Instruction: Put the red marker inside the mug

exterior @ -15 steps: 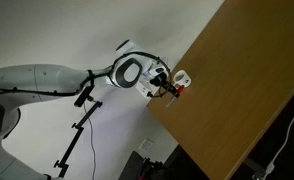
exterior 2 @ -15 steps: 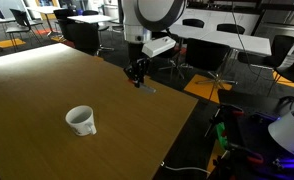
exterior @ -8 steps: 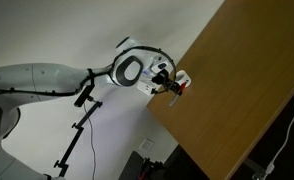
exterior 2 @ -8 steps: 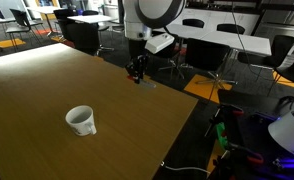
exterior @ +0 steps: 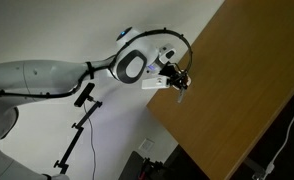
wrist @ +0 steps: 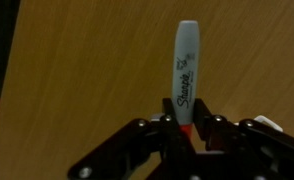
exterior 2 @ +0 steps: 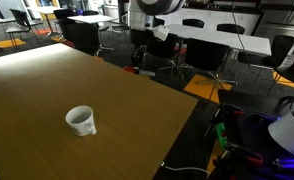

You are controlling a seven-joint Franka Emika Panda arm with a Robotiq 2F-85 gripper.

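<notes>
My gripper (wrist: 186, 122) is shut on the red marker (wrist: 186, 75), which lies level between the fingers with its grey-white barrel and Sharpie lettering above the wooden tabletop. In an exterior view the gripper (exterior 2: 137, 66) hangs above the table's far edge, with a red spot of the marker (exterior 2: 138, 70) at its tip. It also shows in an exterior view (exterior: 179, 82), beside the table's edge. The white mug (exterior 2: 81, 120) stands upright and open on the table, well to the near left of the gripper. The mug is hidden in the wrist view.
The wooden tabletop (exterior 2: 47, 90) is wide. Its right edge drops to the floor, where cables lie (exterior 2: 232, 140). Office desks and chairs (exterior 2: 217, 45) stand behind. A camera stand (exterior: 79, 125) is below the arm.
The gripper has stayed above the tabletop with the marker in it and moved slightly toward the table's far edge. The mug has not moved.
</notes>
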